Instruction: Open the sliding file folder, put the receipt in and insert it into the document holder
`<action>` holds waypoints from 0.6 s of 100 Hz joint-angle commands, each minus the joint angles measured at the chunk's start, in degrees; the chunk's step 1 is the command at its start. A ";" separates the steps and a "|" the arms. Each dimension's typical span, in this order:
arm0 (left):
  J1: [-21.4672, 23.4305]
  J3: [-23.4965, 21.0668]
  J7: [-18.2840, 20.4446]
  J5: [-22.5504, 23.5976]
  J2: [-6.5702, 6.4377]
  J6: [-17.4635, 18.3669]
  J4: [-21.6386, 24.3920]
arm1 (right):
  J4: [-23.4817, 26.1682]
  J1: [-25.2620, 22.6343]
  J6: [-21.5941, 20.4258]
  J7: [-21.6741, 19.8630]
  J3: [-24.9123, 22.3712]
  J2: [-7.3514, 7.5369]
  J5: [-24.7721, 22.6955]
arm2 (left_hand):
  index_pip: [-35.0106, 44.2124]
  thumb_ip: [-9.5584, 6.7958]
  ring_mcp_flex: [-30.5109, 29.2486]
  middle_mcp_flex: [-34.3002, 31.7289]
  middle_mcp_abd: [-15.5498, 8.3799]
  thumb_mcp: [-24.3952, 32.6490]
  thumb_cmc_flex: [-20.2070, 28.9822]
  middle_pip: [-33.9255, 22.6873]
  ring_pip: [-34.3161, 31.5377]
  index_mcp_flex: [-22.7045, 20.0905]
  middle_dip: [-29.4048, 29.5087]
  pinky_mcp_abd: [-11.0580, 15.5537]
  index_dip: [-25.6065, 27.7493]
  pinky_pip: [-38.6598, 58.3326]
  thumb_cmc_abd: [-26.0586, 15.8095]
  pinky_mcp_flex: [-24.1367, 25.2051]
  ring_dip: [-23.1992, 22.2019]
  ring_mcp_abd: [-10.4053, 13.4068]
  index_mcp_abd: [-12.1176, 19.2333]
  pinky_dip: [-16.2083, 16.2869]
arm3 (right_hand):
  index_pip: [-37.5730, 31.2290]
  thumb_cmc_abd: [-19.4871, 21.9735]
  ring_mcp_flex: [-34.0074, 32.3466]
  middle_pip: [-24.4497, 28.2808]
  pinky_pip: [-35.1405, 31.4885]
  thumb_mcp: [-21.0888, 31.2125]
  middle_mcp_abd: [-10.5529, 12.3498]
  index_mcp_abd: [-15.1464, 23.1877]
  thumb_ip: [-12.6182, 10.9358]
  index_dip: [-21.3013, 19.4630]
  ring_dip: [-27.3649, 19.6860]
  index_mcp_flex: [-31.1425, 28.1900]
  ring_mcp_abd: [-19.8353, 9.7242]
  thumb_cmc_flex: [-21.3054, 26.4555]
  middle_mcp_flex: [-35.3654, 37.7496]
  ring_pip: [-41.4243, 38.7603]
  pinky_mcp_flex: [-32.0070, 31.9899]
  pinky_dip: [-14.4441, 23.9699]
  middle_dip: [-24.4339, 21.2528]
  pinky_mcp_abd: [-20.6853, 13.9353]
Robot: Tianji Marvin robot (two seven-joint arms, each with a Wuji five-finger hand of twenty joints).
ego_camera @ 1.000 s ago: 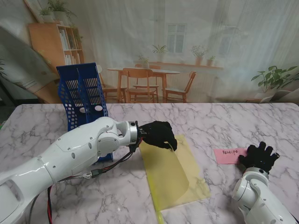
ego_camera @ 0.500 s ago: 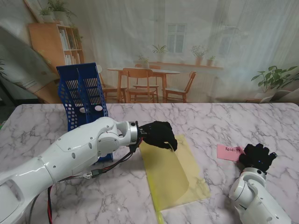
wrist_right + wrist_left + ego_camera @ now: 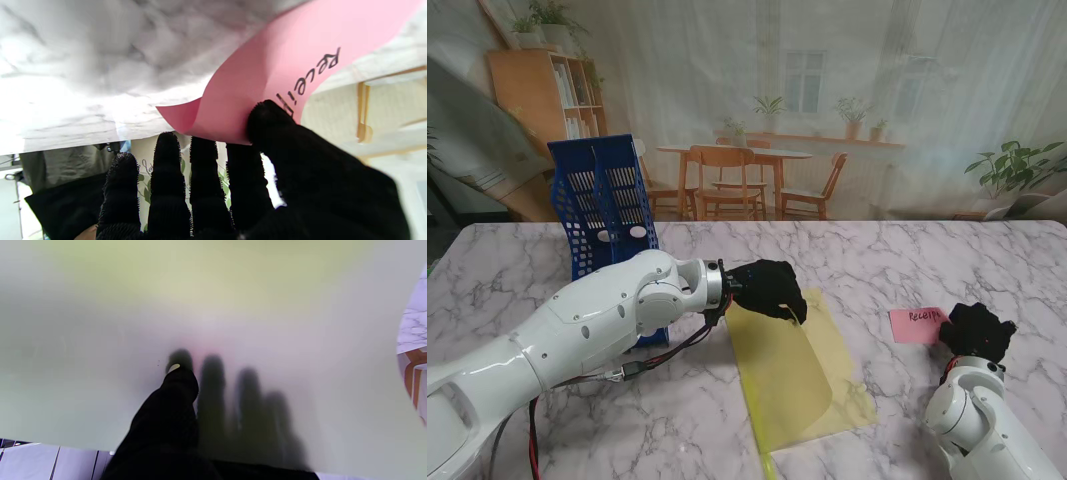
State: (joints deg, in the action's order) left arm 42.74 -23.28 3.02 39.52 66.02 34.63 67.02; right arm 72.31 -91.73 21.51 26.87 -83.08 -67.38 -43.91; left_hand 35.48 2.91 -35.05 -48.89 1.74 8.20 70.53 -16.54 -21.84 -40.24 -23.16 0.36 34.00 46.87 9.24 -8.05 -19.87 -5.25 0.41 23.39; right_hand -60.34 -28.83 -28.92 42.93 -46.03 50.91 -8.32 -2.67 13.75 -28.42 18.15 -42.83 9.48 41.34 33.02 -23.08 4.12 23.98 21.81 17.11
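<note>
While the right robot hand (image 3: 976,331) is closing its thumb and fingers on the pink receipt (image 3: 917,326) just over the worktop (image 3: 877,260), the left robot hand (image 3: 769,288) grips the yellow folder's (image 3: 797,375) raised top sheet; farther back stands the blue document holder (image 3: 603,203).

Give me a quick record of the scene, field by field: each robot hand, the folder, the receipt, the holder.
left robot hand: pinching the folder's top sheet, lifted
right robot hand: closing on the receipt's edge
folder: yellow, centre of table, cover raised
receipt: pink, right of folder, outside it
holder: blue, upright, far left
table: white marble
</note>
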 commanded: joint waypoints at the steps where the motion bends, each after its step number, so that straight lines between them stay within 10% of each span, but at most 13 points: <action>1: -0.36 0.16 0.54 0.12 0.27 0.27 -0.18 | 2.65 -0.71 -0.93 -0.72 -0.75 0.48 -0.05 | 11.73 -0.84 -0.68 -1.56 -0.25 3.58 3.44 -0.47 -1.31 -5.17 -0.34 1.63 3.81 2.16 -3.49 0.20 -0.39 -0.60 1.68 0.88 | -3.33 2.06 -1.83 2.77 -2.70 2.48 -1.33 -2.19 -0.08 -1.77 1.43 -1.36 0.92 2.53 1.63 -2.98 0.88 0.71 1.02 1.11; 60: -0.58 0.52 0.16 0.45 0.41 0.35 -0.42 | 25.20 -7.49 0.34 -23.56 -5.06 2.41 9.52 | 11.78 -0.81 -0.65 -1.56 -0.29 3.46 3.44 -0.50 -1.37 -5.10 -0.35 1.79 3.82 2.02 -3.55 0.30 -0.41 -0.61 1.76 0.82 | -4.85 1.48 -10.18 7.07 -16.50 4.18 -4.97 -6.92 0.18 -3.11 4.27 -1.90 4.08 3.36 7.95 -10.43 7.13 1.60 2.66 2.53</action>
State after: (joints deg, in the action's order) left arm 42.59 -23.01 2.50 39.90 66.19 34.76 66.82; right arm 96.34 -98.66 21.30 3.88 -88.15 -65.19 -33.63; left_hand 35.48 2.91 -35.05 -48.90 1.74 8.20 70.53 -16.54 -21.84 -40.24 -23.16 0.36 34.04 46.87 9.24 -8.05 -19.87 -5.25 0.41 23.39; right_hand -62.48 -28.83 -38.10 47.79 -60.99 53.48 -12.31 -8.36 13.75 -29.86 21.54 -43.51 13.03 41.34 40.06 -29.90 11.11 25.12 23.75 18.62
